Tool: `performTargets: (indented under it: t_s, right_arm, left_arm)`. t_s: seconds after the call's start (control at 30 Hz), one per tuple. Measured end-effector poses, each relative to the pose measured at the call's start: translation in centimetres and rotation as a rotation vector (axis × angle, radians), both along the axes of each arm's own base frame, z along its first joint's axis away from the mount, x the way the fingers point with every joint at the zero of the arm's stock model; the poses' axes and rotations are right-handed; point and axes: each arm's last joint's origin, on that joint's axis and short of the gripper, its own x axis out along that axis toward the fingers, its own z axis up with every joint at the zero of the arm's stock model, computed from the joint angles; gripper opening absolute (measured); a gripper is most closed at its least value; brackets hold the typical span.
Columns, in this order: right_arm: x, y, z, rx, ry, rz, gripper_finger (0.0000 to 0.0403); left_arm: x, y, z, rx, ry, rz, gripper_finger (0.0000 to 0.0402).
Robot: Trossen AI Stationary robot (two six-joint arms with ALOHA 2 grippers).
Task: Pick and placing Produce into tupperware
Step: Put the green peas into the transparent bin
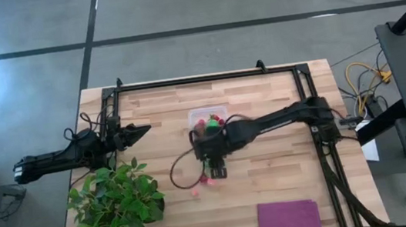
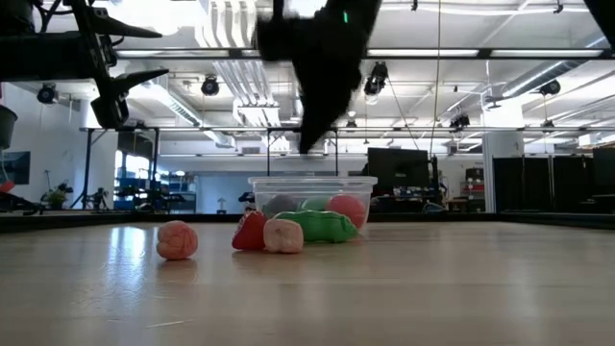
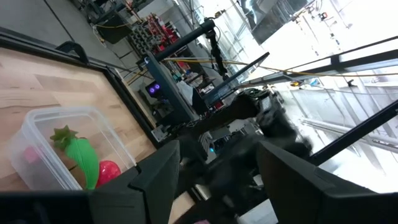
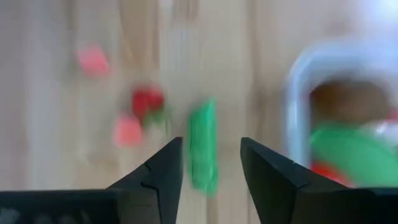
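Four small toy produce pieces are seen loose on the pale wooden surface [image 1: 274, 190] just beside the small clear plastic tupperware [image 2: 312, 185], which already holds several others; the loose ones are a green oblong vegetable [image 4: 202, 146], a red strawberry-like piece [image 4: 147, 99] and two pink rounded pieces [image 2: 177, 239]. The green piece is judged light, smooth and somewhat slippery; it is best taken across its narrow middle. The right pincer [image 4: 210, 163] is held open and empty above it. The left pincer [image 3: 217, 168], open and empty, is parked well apart. No writing can be read.
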Motion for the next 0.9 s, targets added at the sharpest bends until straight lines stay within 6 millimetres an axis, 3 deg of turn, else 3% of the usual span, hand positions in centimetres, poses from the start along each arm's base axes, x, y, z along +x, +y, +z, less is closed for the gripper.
performTargets:
  t_s: [0.13, 0.23, 0.5, 0.9]
  right_arm:
    - [0.3, 0.2, -4.3, 0.029, 0.17, -0.046, 0.0182]
    - [0.6, 0.6, -5.5, 0.035, 0.199, -0.045, 0.0205]
    - [0.9, 0.7, -5.9, -0.027, 0.169, -0.033, 0.0235]
    - [1.3, 0.7, -6.5, -0.02, 0.13, -0.034, 0.0225]
  left_arm:
    - [0.0, 0.0, 0.0, 0.0, 0.0, 0.0, 0.0201]
    - [0.0, 0.0, 0.0, 0.0, 0.0, 0.0, 0.0201]
    - [0.0, 0.0, 0.0, 0.0, 0.0, 0.0, 0.0201]
    - [0.0, 0.0, 0.0, 0.0, 0.0, 0.0, 0.0201]
